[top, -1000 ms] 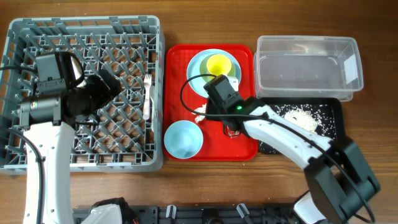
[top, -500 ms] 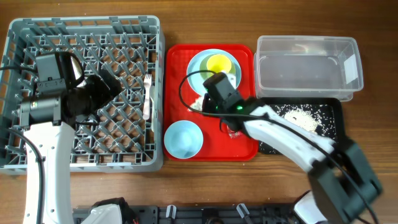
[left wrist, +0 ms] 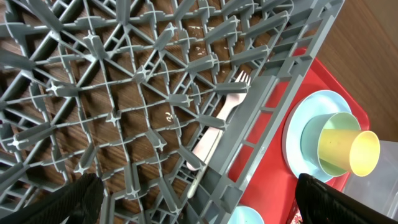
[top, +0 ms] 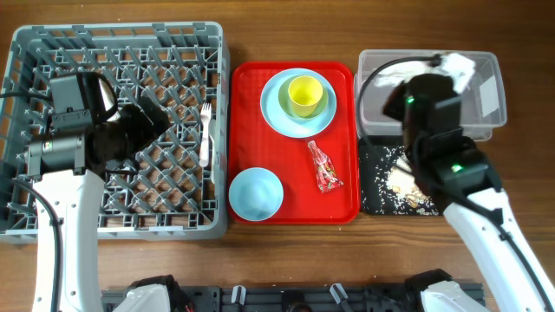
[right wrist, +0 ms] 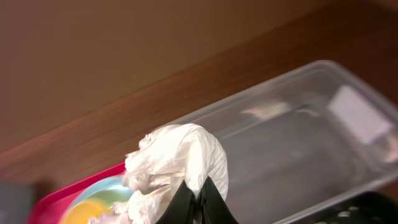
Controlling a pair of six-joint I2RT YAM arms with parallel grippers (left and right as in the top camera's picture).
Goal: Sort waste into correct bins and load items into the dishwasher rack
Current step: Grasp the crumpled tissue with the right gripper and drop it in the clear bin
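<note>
We start with the rack (top: 130,61), which fills the 9 o'clock side of the table. The left gripper (left wrist: 199,180) hovers over its middle with the jaws spread as wide as they go and nothing between them.

The red tray (top: 295,173) sits at the table's centre, just beside the rack's 3 o'clock wall. The tub (top: 375,104) stands at 2 o'clock, and the black tray (top: 371,204) lies at 4 o'clock, touching the tub's near edge. The right arm covers part of both.

On the red tray, the plate (top: 277,108) rests at 12 o'clock and the bowl (top: 256,192) at 7 o'clock, well apart from each other. The cup (top: 305,94) stands upright on the plate, a little toward 1 o'clock of the plate's middle.

The fork (top: 205,134) lies inside the rack along its 3 o'clock wall, tines pointing to 12 o'clock.

The right gripper (right wrist: 198,199) is pinched tight on the napkin (right wrist: 180,162). The crumpled paper bulges out past the fingertips, and we see it held above the tub, toward the tub's 1 o'clock corner. We cannot tell whether it touches the tub.

The wrapper (top: 324,166) lies flat at 4 o'clock on the red tray, apart from the plate and bowl.

The scraps (top: 401,180) are scattered in the black tray, partly hidden by the right arm.
</note>
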